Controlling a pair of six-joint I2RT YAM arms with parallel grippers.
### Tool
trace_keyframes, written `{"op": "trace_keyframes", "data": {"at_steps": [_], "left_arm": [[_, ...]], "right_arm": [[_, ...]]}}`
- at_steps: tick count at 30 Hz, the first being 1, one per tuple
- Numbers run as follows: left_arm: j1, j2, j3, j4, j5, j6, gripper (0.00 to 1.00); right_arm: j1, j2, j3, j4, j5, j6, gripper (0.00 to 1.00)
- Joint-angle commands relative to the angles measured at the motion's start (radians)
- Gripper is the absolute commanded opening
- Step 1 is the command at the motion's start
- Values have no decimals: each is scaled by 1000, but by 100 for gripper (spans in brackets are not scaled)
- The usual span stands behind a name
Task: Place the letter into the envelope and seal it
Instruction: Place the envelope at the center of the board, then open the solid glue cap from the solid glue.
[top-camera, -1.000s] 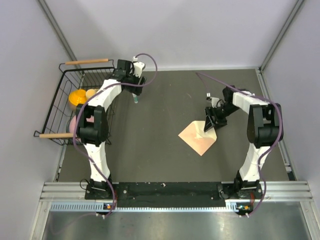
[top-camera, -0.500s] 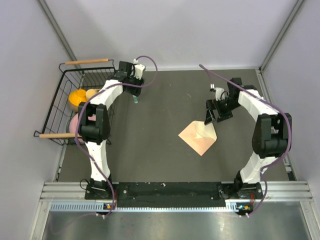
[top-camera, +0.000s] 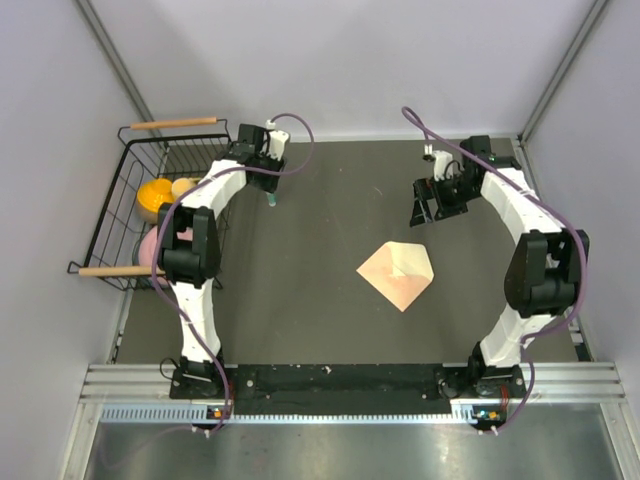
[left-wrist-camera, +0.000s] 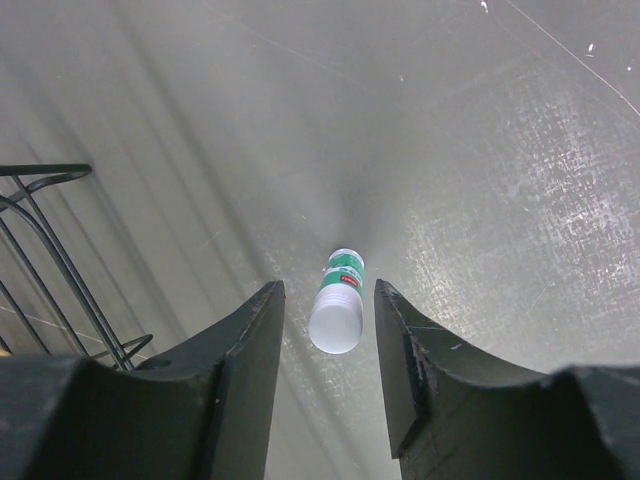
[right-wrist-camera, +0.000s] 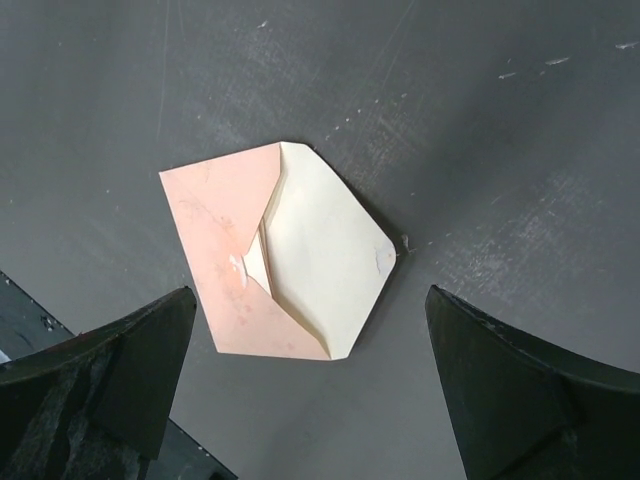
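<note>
One envelope (top-camera: 398, 273) lies flat on the dark desk (top-camera: 310, 320), a little right of centre and turned cornerwise like a diamond. Nothing touches it. In the right wrist view its left part is salmon pink and its right part is a pale cream panel. That panel could be the flap's inner face or the letter; the view does not settle it. A narrow slit of cream shows where the two parts meet.

The right claw (top-camera: 420, 210) hangs farther back than the envelope and clear of it. It is spread wide, with nothing between its fingers. Its camera looks down on the envelope between the two dark fingertips.

One glue stick (left-wrist-camera: 337, 305), white with a green band, is at the far left of the desk, well apart from the envelope. The left claw (top-camera: 270, 185) is over it at a narrow gap. The stick's white end shows between the fingers, with bare desk visible on both sides of it.

One black wire basket (top-camera: 128, 165) stands at the desk's left edge, just beside the left arm. It has two wooden handles. In it are one orange-yellow round thing (top-camera: 155, 194), one paler yellow thing and one pink thing.
</note>
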Motion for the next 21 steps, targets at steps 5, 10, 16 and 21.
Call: {"op": "trace_keyframes", "data": {"at_steps": [5, 10, 16, 21], "left_arm": [[6, -7, -1, 6, 7, -27, 41], [6, -9, 3, -1, 22, -43, 43], [6, -9, -4, -14, 25, -46, 44], [6, -10, -6, -19, 28, -39, 36]], "right_arm": [[7, -91, 55, 21, -26, -31, 99], [10, -102, 75, 31, -15, -45, 99], [10, -102, 84, 31, -23, -49, 99], [13, -114, 95, 31, -40, -71, 99]]}}
